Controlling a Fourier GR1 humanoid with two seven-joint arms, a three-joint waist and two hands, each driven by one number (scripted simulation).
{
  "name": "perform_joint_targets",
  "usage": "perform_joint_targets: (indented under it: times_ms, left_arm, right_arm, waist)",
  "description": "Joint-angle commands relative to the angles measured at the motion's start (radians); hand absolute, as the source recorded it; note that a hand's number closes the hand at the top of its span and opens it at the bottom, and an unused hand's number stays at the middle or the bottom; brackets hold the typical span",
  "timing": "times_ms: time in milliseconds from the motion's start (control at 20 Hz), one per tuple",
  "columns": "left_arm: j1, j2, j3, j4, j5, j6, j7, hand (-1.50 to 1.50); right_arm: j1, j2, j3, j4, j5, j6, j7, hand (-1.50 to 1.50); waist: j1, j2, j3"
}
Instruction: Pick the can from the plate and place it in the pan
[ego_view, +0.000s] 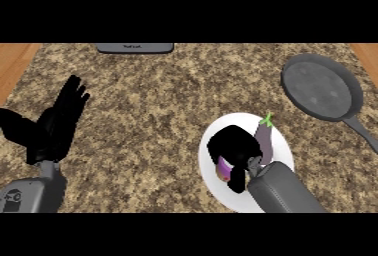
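Note:
A white plate (215, 190) lies on the counter at the lower right. My right hand (233, 146) is over the plate's middle with its fingers curled down round a purple can (222, 168); only the can's lower end shows under the hand. The can is still at plate level. A dark grey pan (320, 86) rests at the upper right with its handle (362, 131) pointing toward the lower right, well apart from the plate. My left hand (57, 123) rests open at the left edge, fingers up.
A purple eggplant (263, 138) with a green stem lies on the plate just right of my right hand. A grey appliance (135, 47) sits at the counter's far edge. Wooden floor shows past both side edges of the granite counter (155, 110).

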Motion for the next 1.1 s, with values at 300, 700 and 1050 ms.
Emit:
perform_joint_targets:
  times_ms: [300,700,1050]
  left_arm:
    - [0.032,-0.033,-0.026,-0.081,-0.03,0.014,0.04,0.0]
    - [0.026,-0.018,0.005,0.009,-0.028,-0.02,-0.034,0.0]
    - [0.084,-0.047,-0.003,-0.032,-0.031,-0.005,-0.053,0.0]
  right_arm:
    - [0.062,-0.056,-0.104,-0.049,0.02,-0.094,-0.117,1.5]
    - [0.108,-0.075,-0.205,-0.234,0.084,-0.149,0.047,1.5]
    - [0.106,-0.14,-0.237,-0.549,0.174,-0.239,0.086,1.5]
  waist:
    - [-0.002,0.005,0.004]
    - [-0.01,0.006,0.004]
    - [-0.012,0.0,0.004]
